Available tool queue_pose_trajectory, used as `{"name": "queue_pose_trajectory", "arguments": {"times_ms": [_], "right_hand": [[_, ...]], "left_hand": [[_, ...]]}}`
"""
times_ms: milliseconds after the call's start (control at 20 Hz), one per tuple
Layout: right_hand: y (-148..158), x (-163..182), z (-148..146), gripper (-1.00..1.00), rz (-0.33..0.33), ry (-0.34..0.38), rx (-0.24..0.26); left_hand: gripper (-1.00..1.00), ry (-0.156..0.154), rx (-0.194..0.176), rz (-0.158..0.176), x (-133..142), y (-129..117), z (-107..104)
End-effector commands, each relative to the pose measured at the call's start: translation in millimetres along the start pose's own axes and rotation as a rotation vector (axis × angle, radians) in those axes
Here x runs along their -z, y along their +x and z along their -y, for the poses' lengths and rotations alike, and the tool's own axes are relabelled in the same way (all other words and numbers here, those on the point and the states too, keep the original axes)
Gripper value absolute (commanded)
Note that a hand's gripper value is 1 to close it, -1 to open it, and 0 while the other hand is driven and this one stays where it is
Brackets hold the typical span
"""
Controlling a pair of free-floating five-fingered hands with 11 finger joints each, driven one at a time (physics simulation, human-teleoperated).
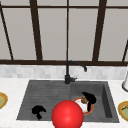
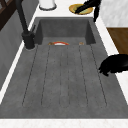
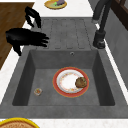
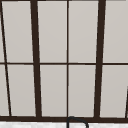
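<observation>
- Front view: I log the sink (image 1: 47, 95) set in the bench (image 1: 15, 86).
- Red-rimmed plate (image 3: 71, 82) in its basin, brown food (image 3: 81, 82) on it.
- Right robot hand (image 1: 89, 98) above the plate, fingers relaxed, holding nothing.
- Left robot hand (image 1: 38, 110) over the drainboard, curled, holding nothing.

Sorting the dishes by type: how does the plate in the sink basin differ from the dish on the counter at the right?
The plate has a red rim and a white centre; the dish has a yellow rim and a greenish centre. The plate lies down in the basin of the sink, the dish up on the counter. The plate carries a brown lump of food; what lies in the dish is unclear. The right hand hovers above the plate, not the dish. Both are round and lie flat.
</observation>
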Motion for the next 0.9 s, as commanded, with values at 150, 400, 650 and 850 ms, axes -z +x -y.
{"name": "queue_pose_trajectory", "arguments": {"times_ms": [150, 400, 650, 850], "right_hand": [[-8, 52, 12, -1.00, 0.005, -0.081, -0.030], [-11, 94, 19, -1.00, 0.003, -0.089, -0.035], [-8, 137, 25, -1.00, -0.013, -0.077, -0.030], [-6, 170, 37, -1.00, -0.034, -0.077, -0.043]], "left_hand": [[0.00, 0.000, 0.000, 0.000, 0, 0, 0], [0.00, 0.000, 0.000, 0.000, 0, 0, 0], [0.00, 0.000, 0.000, 0.000, 0, 0, 0], [0.00, 0.000, 0.000, 0.000, 0, 0, 0]]}}
